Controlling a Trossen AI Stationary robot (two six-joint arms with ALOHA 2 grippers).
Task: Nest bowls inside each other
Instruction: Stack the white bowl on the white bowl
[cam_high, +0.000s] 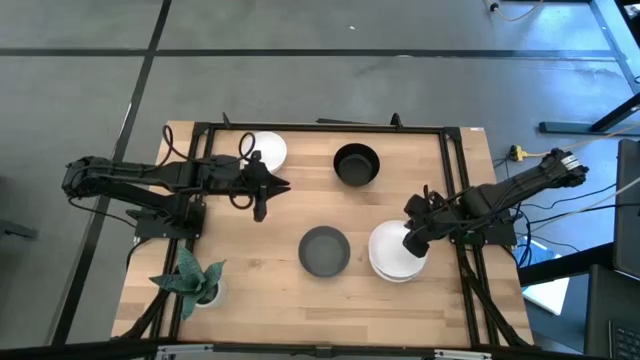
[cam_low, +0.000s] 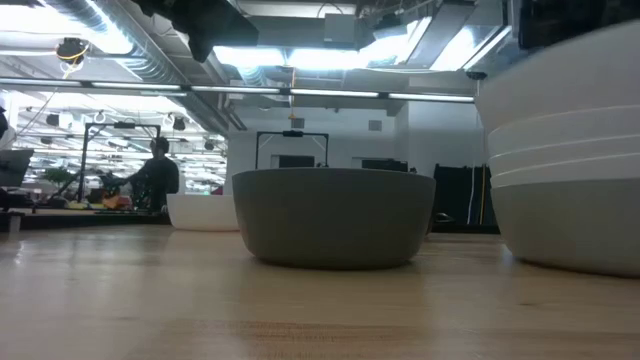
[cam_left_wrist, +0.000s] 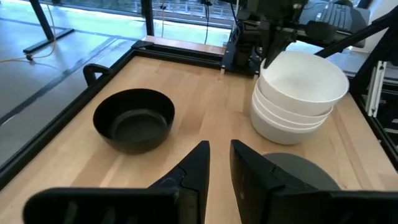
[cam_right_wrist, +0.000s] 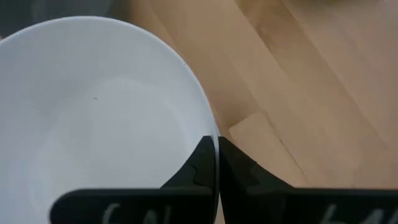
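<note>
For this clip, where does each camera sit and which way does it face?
High: above the table, looking down; both arms, left gripper empty, right gripper at the white stack.
Low: tabletop level, facing the grey bowl; parts of both arms at the top edge.
Left wrist: past its slightly parted jaws toward the black bowl.
Right wrist: jaws pinching the top white bowl.
Shared: the white stack shows in all four views.
</note>
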